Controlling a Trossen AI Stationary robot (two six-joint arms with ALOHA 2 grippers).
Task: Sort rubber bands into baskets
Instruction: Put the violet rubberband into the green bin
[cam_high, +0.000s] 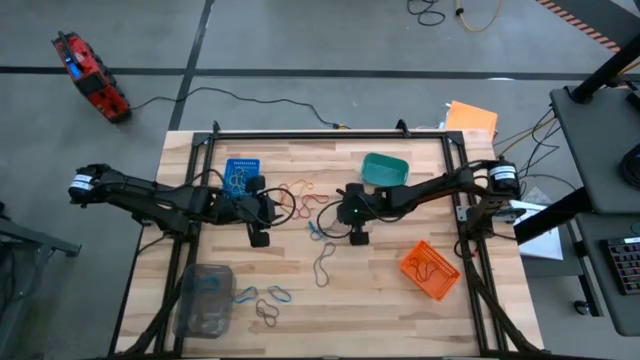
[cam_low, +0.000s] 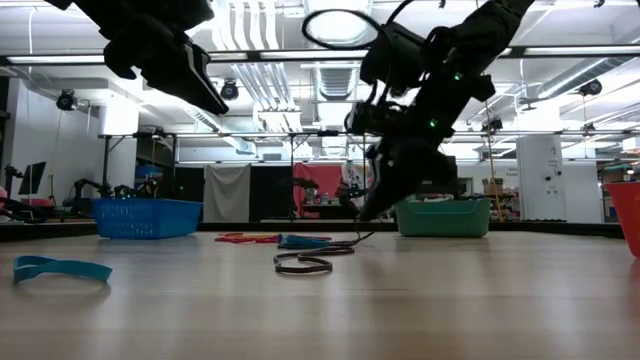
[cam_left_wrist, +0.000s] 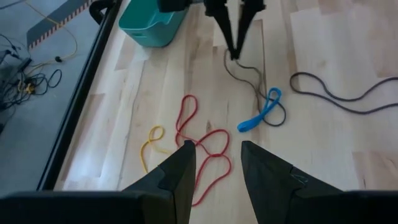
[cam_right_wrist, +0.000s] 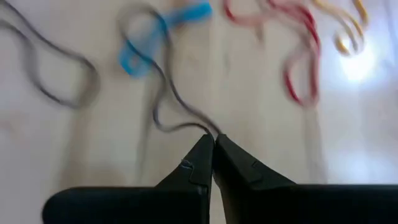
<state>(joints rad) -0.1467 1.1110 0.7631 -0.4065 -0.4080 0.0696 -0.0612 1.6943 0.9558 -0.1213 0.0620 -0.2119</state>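
Note:
Loose rubber bands lie mid-table: red and yellow ones (cam_left_wrist: 199, 146), a blue one (cam_left_wrist: 261, 112) and dark ones (cam_left_wrist: 336, 93). My right gripper (cam_right_wrist: 213, 142) is shut on a thin dark rubber band (cam_right_wrist: 165, 106), just above the table near the blue band. My left gripper (cam_left_wrist: 214, 158) hovers open above the red bands, touching nothing. The baskets stand around them: blue (cam_high: 242, 172), teal (cam_high: 385, 170), orange (cam_high: 430, 270), clear-grey (cam_high: 205, 298). My right gripper pinches one end of the dark rubber band (cam_right_wrist: 205, 130) between its two fingertips. The fingers slant down from the table's right side. The held end is raised off the wood; the rest (cam_low: 305, 262) trails slack on the table and crosses the blue band.
More blue bands (cam_high: 262, 294) and a dark one (cam_high: 266, 314) lie near the front, beside the clear-grey basket. A dark band (cam_high: 325, 265) lies mid-table toward the near edge. The two grippers face each other closely over the centre.

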